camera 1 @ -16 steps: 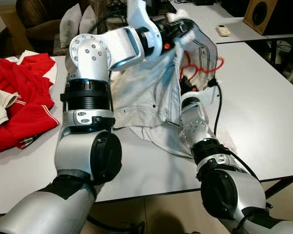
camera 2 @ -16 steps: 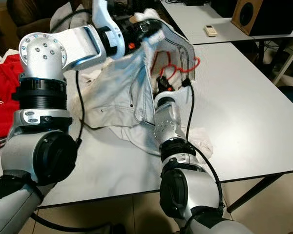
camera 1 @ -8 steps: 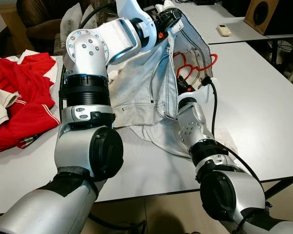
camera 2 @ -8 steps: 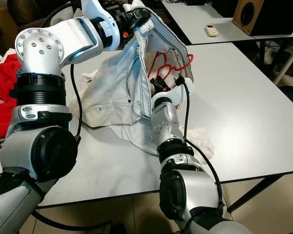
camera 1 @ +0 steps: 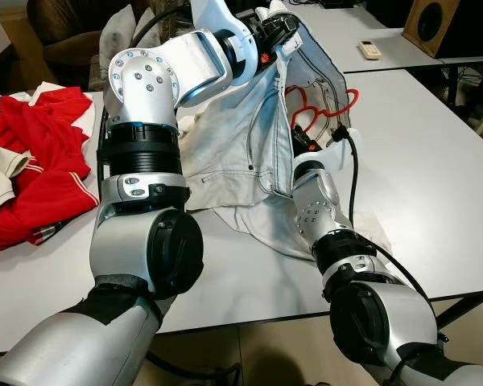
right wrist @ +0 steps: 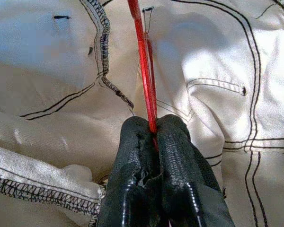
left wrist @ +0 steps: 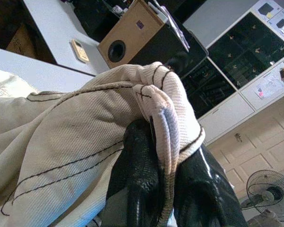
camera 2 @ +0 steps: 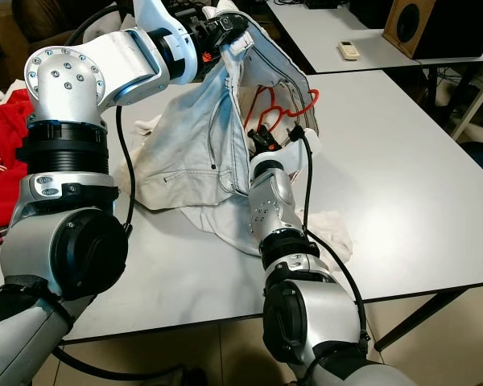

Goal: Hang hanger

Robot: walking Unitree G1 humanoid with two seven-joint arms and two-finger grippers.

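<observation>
A white surface (camera 1: 435,177) runs across the middle of the head views, with a second white one behind it at the upper right carrying a small remote control (camera 1: 368,50), and a wooden speaker box (camera 1: 435,24) in the top right corner. At the left edge of the frame lies a heap of red clothing (camera 1: 40,161) with a bit of beige cloth beside it. In the centre, a pale off-white garment (camera 1: 233,153) with dark stitching is partly lifted off the surface and partly spread on it. The left pincer (camera 1: 278,32), at the upper centre of the frame, is closed on a bunched fold of the garment's edge and holds it raised — the left wrist view shows the cloth wedged between the two black fingers (left wrist: 142,189). Inside the opening of the lifted garment sits the red hanger (camera 2: 278,104), just right of centre and above the surface, its wavy wire outline visible against the cloth lining. The right pincer (right wrist: 154,130) reaches up into that opening from below; its fingers (right wrist: 180,161) are pressed together on a thin red bar of the hanger, with the stitched pale fabric close behind it. A black cable (camera 1: 356,181) trails down along the right forearm — over the surface — toward the lower right of the frame.
</observation>
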